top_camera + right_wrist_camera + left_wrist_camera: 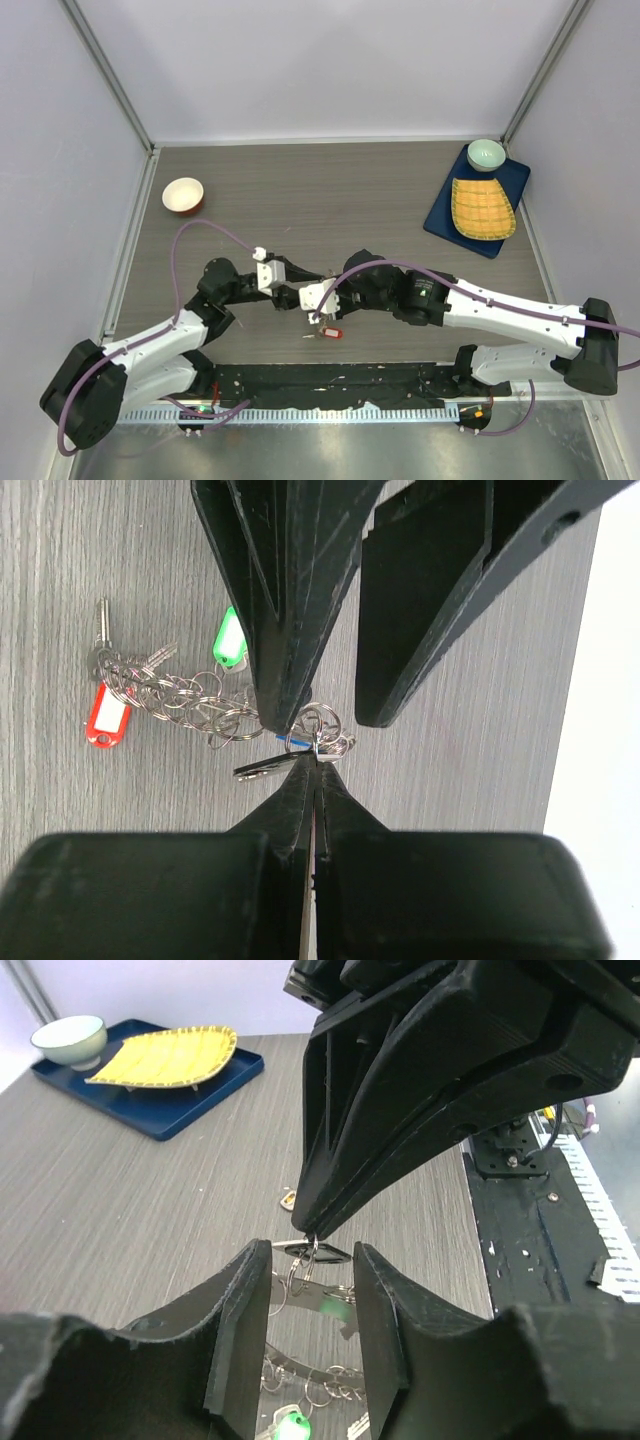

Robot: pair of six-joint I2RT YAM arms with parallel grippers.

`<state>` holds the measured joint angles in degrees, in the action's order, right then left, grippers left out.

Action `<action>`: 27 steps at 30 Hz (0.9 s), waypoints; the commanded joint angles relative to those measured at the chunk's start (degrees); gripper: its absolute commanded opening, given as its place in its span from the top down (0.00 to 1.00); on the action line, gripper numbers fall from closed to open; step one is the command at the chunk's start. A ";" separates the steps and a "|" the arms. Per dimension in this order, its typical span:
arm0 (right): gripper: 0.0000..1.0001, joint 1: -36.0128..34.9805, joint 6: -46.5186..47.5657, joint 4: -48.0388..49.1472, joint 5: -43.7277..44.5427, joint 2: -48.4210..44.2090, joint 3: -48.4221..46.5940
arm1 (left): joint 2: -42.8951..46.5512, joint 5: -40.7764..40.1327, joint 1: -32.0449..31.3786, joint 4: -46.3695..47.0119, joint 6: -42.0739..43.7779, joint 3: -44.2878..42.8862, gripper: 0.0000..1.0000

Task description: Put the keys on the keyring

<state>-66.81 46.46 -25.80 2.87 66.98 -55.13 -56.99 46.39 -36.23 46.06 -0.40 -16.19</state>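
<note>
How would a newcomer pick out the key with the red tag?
On the grey table, look near-centre, where the left gripper and right gripper meet. A bunch of silver keys trails from them. The red-tagged key lies at the bunch's far end, and the nearest other tag is a green tag.

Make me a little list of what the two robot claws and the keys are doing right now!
left claw: open, black fingers either side of the rings
right claw: shut, pinching a small silver metal ring
keys: bunch of small silver metal keys on linked rings, trailing onto the grey wooden table
tags: red plastic tag, green plastic tag
far off: white-and-orange bowl; blue tray with yellow woven plate and pale green bowl
</note>
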 commanded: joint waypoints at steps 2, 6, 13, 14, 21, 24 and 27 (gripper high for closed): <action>0.99 -0.43 0.92 1.72 -0.85 -1.85 -3.31 | -1.28 4.06 0.46 -8.88 9.01 -4.73 0.59; 0.99 -0.34 0.92 1.81 -1.03 -1.85 -3.23 | -1.46 3.88 0.89 -12.56 11.39 -4.99 0.58; 0.99 -0.34 0.92 1.81 -1.12 -1.94 -3.23 | -4.18 5.99 2.13 -14.77 12.54 -6.31 0.57; 0.99 -0.43 0.92 1.72 -1.12 -1.94 -3.05 | -4.70 6.25 2.13 -14.34 12.10 -6.58 0.57; 0.99 -0.43 0.74 1.72 -1.55 -1.77 -3.14 | -6.38 7.66 2.13 -13.19 11.30 -8.68 0.58; 0.99 -0.34 0.74 1.72 -1.56 -1.77 -2.96 | -6.82 8.19 2.13 -12.93 10.78 -9.04 0.59; 0.99 -0.43 0.65 1.72 -1.56 -1.85 -2.96 | -7.26 8.54 2.13 -12.93 10.60 -9.13 0.61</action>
<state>-66.81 46.46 -25.85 1.74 66.98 -55.20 -63.64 52.93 -34.37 31.48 10.63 -23.51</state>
